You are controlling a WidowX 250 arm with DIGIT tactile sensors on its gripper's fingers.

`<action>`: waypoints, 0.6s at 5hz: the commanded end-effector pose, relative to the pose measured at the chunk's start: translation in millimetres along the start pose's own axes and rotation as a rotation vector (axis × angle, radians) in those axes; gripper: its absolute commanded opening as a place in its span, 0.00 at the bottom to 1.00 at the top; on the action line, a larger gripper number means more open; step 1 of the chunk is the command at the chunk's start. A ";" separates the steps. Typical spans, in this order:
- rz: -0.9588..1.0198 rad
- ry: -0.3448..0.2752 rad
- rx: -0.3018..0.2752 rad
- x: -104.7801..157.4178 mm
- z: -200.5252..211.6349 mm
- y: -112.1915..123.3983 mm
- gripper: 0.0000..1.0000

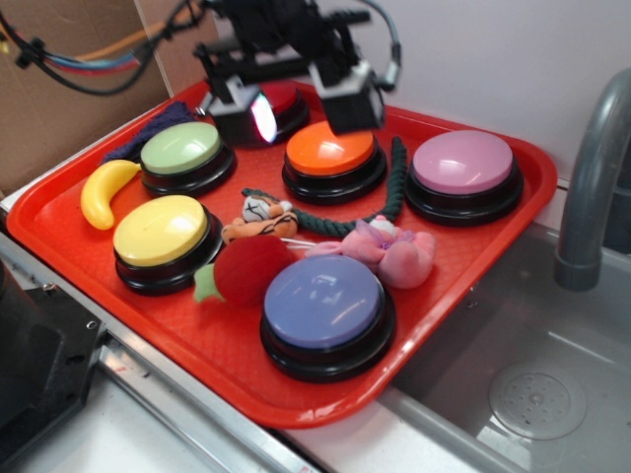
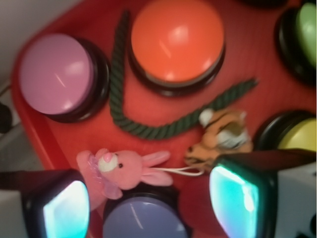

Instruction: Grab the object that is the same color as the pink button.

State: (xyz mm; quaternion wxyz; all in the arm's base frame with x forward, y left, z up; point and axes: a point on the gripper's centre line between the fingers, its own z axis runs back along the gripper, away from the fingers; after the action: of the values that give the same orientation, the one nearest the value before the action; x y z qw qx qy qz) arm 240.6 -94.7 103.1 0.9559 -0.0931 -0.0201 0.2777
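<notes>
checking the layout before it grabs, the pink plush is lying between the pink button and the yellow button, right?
Not quite. The pink plush lies between the pink button and the lavender-blue button, not the yellow one, which sits on the far side of the tray beyond the tiger plush. The exterior view shows this best.

pink plush toy (image 1: 386,252) hemmed by lavender-blue button (image 1: 323,303), green rope (image 1: 347,223), clear from above
</notes>
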 end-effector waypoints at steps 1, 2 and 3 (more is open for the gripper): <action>-0.015 -0.012 -0.109 3.3 -23.1 -20.7 1.00; -0.033 0.003 -0.169 5.8 -44.2 -23.8 1.00; -0.019 0.035 -0.150 6.8 -58.9 -26.4 1.00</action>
State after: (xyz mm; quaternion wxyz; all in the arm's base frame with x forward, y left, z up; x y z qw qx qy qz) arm 252.3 -123.1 36.6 0.9518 -0.1543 -0.0007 0.2651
